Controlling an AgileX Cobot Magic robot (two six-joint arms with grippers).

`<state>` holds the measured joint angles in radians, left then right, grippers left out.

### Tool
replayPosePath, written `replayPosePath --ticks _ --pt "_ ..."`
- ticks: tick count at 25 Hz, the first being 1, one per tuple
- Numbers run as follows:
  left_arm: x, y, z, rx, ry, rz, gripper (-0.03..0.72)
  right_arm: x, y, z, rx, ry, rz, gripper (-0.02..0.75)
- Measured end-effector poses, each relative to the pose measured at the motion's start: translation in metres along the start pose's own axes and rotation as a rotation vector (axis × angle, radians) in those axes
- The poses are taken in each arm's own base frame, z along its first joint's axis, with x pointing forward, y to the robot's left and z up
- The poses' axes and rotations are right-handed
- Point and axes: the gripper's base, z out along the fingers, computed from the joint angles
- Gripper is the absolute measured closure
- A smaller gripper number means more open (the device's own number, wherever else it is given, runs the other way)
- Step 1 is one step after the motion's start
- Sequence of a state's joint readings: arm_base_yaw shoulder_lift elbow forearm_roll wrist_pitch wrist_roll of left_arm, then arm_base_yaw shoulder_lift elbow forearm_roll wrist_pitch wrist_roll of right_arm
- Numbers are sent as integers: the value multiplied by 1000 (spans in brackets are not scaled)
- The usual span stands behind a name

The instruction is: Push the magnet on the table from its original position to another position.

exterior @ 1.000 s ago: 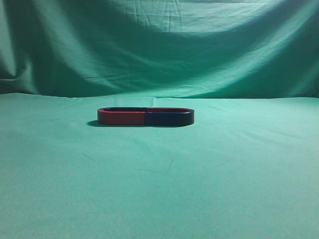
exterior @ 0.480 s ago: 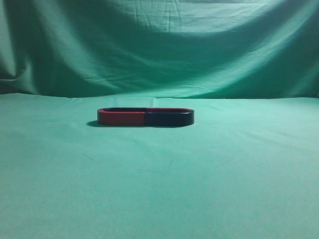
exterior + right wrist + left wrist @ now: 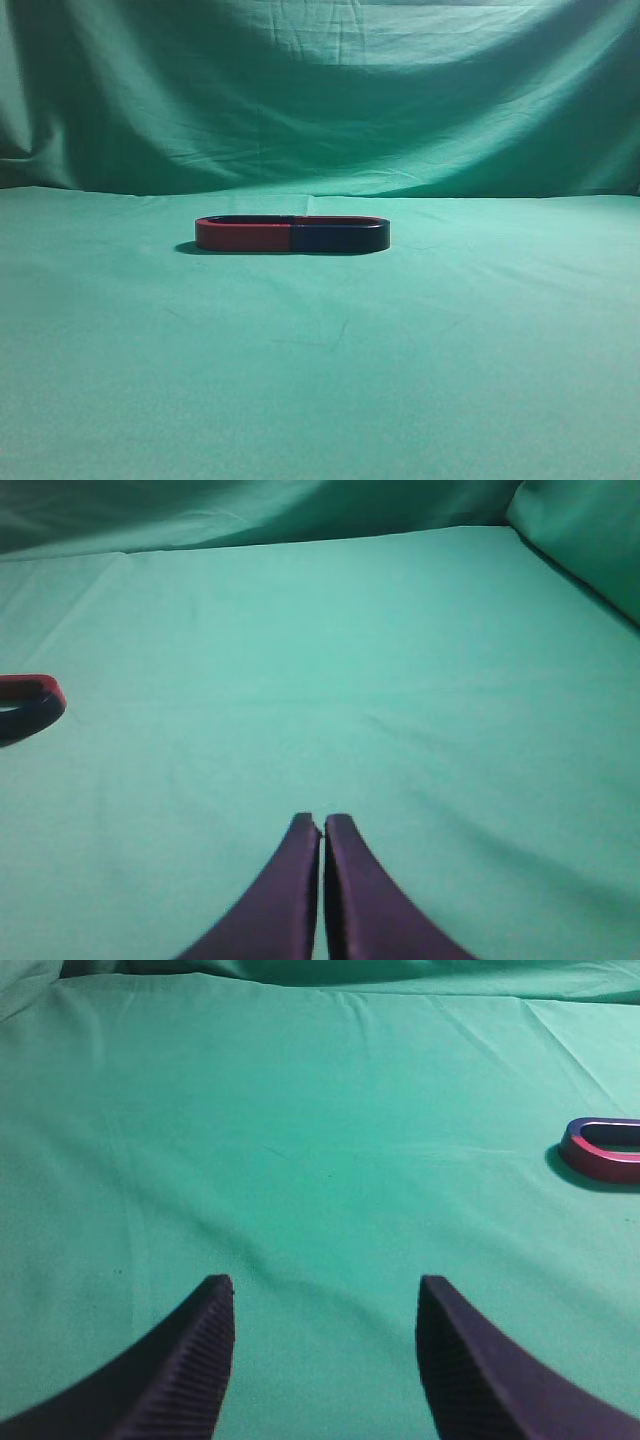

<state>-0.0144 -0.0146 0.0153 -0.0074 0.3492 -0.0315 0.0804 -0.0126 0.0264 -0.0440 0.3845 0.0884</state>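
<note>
— Anything shifted in the last second?

— Nothing I can see from the exterior view. The two magnets sit where they sat, and no arm has come into that view.

— Nearest things first, then.

— The left gripper (image 3: 325, 1305) with its dark ribbed fingers (image 3: 200, 1360) hangs over bare cloth, jaws spread wide, holding nothing. The right gripper (image 3: 322, 825) has its two purple-dark fingers (image 3: 350, 900) pressed together, also empty.

— And the magnet?

— Farther out, toward twelve o'clock on the table draped in wrinkled green cloth (image 3: 320, 380). The flat U-shaped navy-black magnet with the thin red rim (image 3: 338, 237) lies flat, its open ends touching those of the same-sized red-sided U-shaped magnet (image 3: 243, 236) at its nine o'clock, so they form one closed oval. From the right wrist it shows at nine o'clock; both grippers are well apart from it.
</note>
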Motion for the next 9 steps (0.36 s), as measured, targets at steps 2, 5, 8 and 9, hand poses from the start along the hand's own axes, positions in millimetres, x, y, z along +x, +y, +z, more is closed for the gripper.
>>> replayPosePath --ticks 2,5,8,9 --pt "0 0 0 0 0 0 316 0 0 0 0 0 0 738" --pt "0 0 0 0 0 0 316 0 0 0 0 0 0 738" --pt "0 0 0 0 0 0 316 0 0 0 0 0 0 738" --pt "0 0 0 0 0 0 316 0 0 0 1 0 -2 738"
